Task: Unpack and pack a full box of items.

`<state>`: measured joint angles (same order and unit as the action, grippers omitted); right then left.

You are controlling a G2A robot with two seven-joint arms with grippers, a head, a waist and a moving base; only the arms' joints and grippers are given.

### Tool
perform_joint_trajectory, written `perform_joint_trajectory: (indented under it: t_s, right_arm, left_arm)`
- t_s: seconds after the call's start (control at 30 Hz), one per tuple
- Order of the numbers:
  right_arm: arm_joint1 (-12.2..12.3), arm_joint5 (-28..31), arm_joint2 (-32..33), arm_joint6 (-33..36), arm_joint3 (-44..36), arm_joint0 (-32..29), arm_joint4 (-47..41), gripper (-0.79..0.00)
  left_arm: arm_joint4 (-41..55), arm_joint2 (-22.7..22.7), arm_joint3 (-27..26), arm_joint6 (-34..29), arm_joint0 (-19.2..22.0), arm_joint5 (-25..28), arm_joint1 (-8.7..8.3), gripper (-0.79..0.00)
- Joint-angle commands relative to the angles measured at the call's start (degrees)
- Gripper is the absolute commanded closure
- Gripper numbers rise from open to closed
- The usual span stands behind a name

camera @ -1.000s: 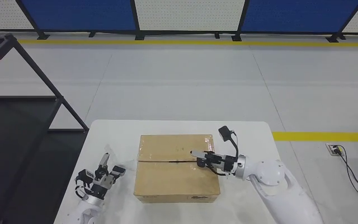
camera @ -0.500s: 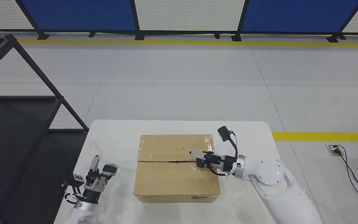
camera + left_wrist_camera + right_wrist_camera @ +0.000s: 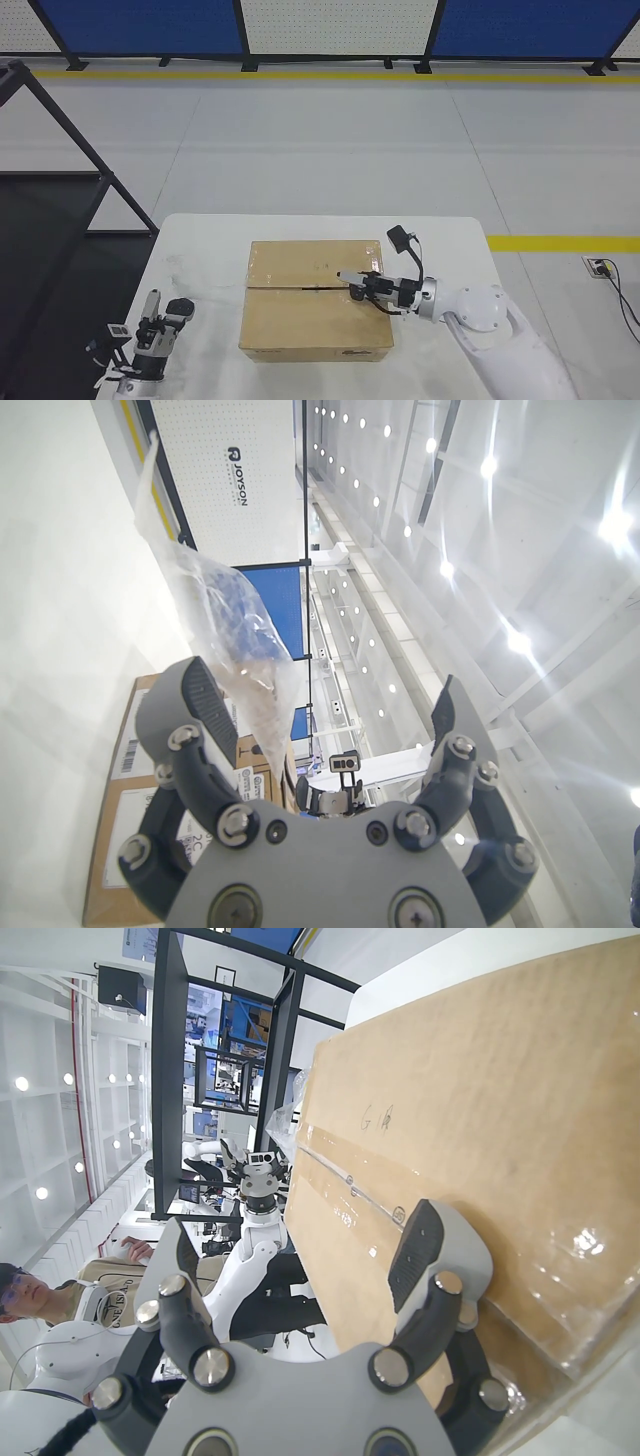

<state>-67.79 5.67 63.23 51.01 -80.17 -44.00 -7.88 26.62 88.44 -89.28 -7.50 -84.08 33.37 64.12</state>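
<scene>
The left gripper (image 3: pixel 157 325) sits at the left edge of the white table (image 3: pixel 200 250), well apart from the cardboard box (image 3: pixel 315 320). In the left wrist view this gripper (image 3: pixel 325 685) is spread wide, and its ribbed fingers (image 3: pixel 210 705) hold nothing and touch nothing. Beyond them a crumpled sheet of clear plastic film (image 3: pixel 230 635) stands up from the box's (image 3: pixel 117 800) near end.

The box lies in the middle of the table, closed, with a taped seam (image 3: pixel 300 287) running across its top.

The right gripper (image 3: pixel 348 275) is over the right part of the box top, at the seam. In the right wrist view this gripper (image 3: pixel 300 1218) is also released — its fingers (image 3: pixel 415 1248) are parted with nothing between them. One finger lies low along the box (image 3: pixel 475 1103) top, just beside the taped seam (image 3: pixel 350 1183) — whether it presses on the cardboard I cannot tell. The other finger is up in the air above the box top. The film (image 3: pixel 287 1120) pokes up at the far end of the seam.
</scene>
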Motion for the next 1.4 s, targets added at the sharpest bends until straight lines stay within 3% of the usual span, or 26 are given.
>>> perform_joint_trajectory:
  t_s: [0.0, 0.4, 0.57, 0.97, 1.37]
  right_arm:
    - [0.0, 0.1, 0.1, 0.1, 0.0, -0.1, 0.0, -0.785]
    - [0.0, 0.0, -0.2, 0.0, 0.1, -0.2, 0.1, -0.785]
    - [-0.1, 0.0, -0.6, -0.2, 0.1, 0.0, 0.3, -0.785]
    - [0.3, 0.0, 0.5, -0.1, -1.0, -1.2, 0.9, -0.785]
    - [0.7, -0.5, 1.6, 0.0, -2.2, -2.3, 1.1, -0.785]
  left_arm:
    - [-0.5, 0.3, -0.8, 0.3, -1.0, 0.1, 0.1, -0.785]
    - [-2.6, 1.6, -3.1, 3.8, -5.7, -0.6, 0.89, -0.785]
    - [-3.9, 0.2, -3.1, -2.5, -5.6, -3.3, 0.91, -0.785]
    - [-3.1, -5.3, 7.7, -17.6, 8.0, -16.7, 1.16, -0.785]
    - [1.7, -9.3, 15.9, -21.4, 14.3, -17.9, 2.36, -0.785]
